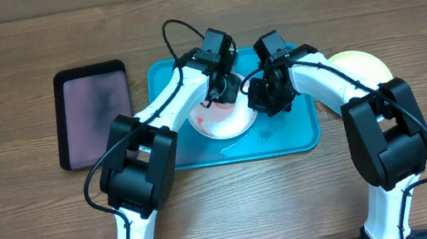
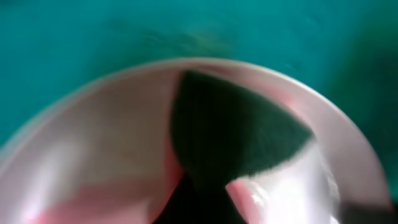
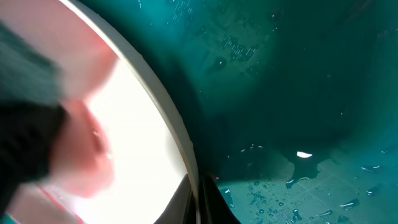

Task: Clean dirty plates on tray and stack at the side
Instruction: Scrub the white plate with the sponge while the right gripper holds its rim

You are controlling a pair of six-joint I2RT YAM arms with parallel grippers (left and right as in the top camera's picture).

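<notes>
Turquoise tray [image 1: 300, 137] holds the white plate [image 1: 223, 125] at its middle, directly beneath our left gripper [image 1: 222, 93], which is clamped on a dark green sponge [image 2: 236, 124] against the red smears [image 1: 199, 121]. Our right gripper [image 1: 268, 99], closed, seems to pinch the plate's right rim.

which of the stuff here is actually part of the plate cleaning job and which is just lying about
Part of the job:
- white plate, red smears
- turquoise tray under it
- green scouring pad on the plate
- yellow-green plate beside the tray

Just lying about:
- black tray, left of the turquoise one
</notes>
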